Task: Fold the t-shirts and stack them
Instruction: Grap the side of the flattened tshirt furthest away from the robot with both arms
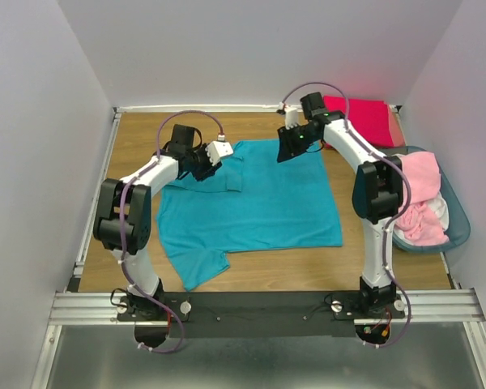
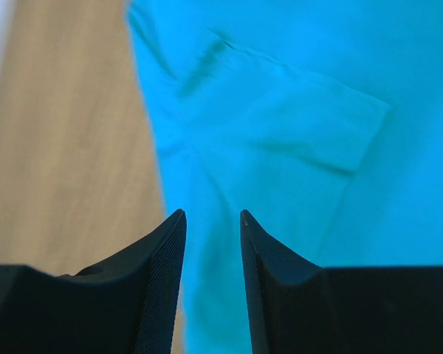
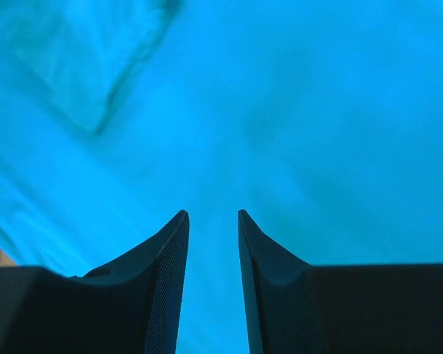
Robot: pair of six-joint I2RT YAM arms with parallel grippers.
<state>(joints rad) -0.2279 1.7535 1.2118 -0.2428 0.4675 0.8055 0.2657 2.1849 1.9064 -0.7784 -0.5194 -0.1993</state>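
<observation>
**Teal t-shirt (image 1: 251, 203), spread flat for folding**
Left gripper (image 2: 213, 217) hovers over its far-left sleeve, which is turned inward, and right gripper (image 3: 213, 217) over its far-right corner. Both jaws are parted and empty, likely poised to pinch that edge. Folded crimson t-shirt (image 1: 360, 117) lies beyond that corner. Pink t-shirts (image 1: 421, 194) lie in the basket (image 1: 458, 223) to its right.

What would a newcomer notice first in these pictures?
A teal shirt lies spread in the middle, with the left gripper and right gripper open above its far part. A folded crimson shirt sits in the far right corner, and a basket of pink shirts at the right edge.
</observation>
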